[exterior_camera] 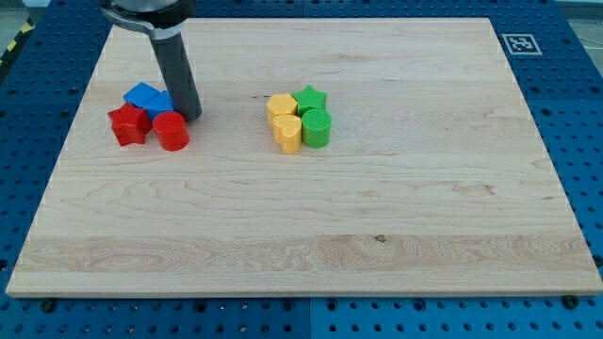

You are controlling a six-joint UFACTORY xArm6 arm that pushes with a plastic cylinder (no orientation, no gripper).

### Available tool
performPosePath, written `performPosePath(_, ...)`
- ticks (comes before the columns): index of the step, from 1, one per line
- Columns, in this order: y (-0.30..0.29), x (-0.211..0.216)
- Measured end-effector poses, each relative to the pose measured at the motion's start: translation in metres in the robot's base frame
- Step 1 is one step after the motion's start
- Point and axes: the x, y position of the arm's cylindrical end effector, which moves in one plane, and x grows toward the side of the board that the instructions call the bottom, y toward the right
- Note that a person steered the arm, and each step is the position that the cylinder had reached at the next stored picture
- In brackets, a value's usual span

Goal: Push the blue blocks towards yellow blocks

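My tip (191, 116) is at the end of a dark rod near the view's left top, touching the right side of the blue blocks. One blue block (141, 94) and a second blue block (160, 104) sit close together; their shapes are hard to make out. A red star-like block (128, 124) and a red cylinder (171, 131) lie just below them. To the view's right, near the middle, stand a yellow block (281, 106) and a yellow heart-like block (287, 132), beside a green star (310, 98) and a green cylinder (317, 127).
The wooden board (311, 226) lies on a blue perforated table (584, 141). A black-and-white marker tag (519, 43) is at the board's top right corner.
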Motion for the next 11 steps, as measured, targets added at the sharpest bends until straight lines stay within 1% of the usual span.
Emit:
performPosePath(1,0.003,-0.021)
performPosePath(2,-0.007,-0.059)
performPosePath(3,-0.051,-0.074)
performPosePath(4,-0.123,-0.074)
performPosePath(5,-0.149,-0.059)
performPosePath(7,-0.092,-0.009)
performPosePath(9,-0.017,-0.005)
performPosePath(10,0.004,-0.005)
performPosePath(11,0.004,-0.003)
